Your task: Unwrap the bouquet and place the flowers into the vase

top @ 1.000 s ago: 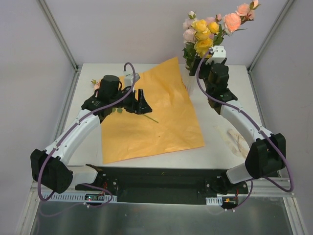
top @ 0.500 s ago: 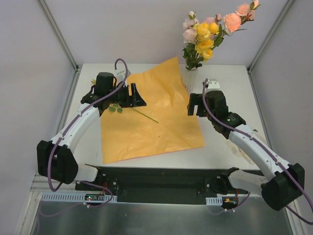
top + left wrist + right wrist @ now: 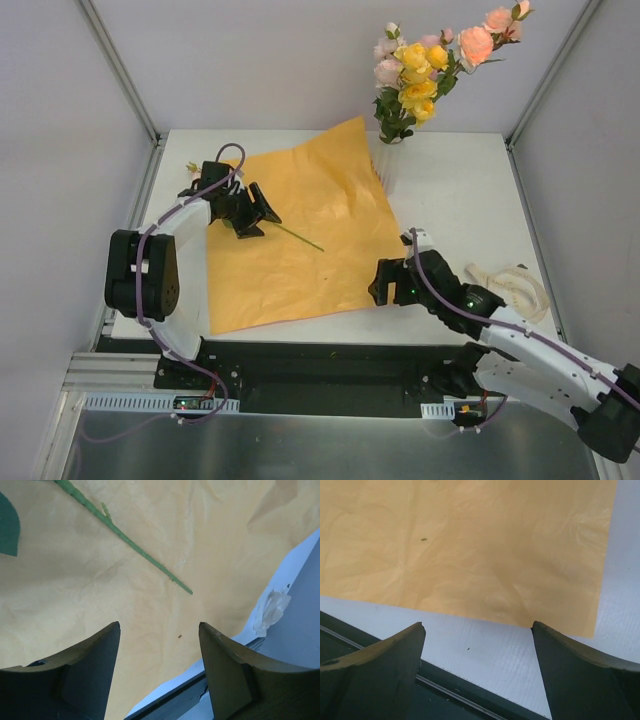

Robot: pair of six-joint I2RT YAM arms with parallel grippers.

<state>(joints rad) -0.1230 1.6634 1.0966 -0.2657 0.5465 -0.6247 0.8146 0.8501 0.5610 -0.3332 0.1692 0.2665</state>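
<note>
Left gripper (image 3: 160,630) released, empty: the loose stem (image 3: 125,540) lies just ahead of its tips, so reach forward and pinch across it, sparing the paper (image 3: 75,595). Right gripper (image 3: 477,630) gapes, empty

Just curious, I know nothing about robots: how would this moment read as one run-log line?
flowers: bunch upright at back | loose stem: on orange paper | left claw: open by stem | right claw: open at paper edge

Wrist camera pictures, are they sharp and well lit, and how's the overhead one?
Left wrist view: paper and stem sharp, the left end effector dark and underlit. Right wrist view: paper creases crisp, the right end effector nearly black. Top view: even soft light, faint shadows, no glare.
</note>
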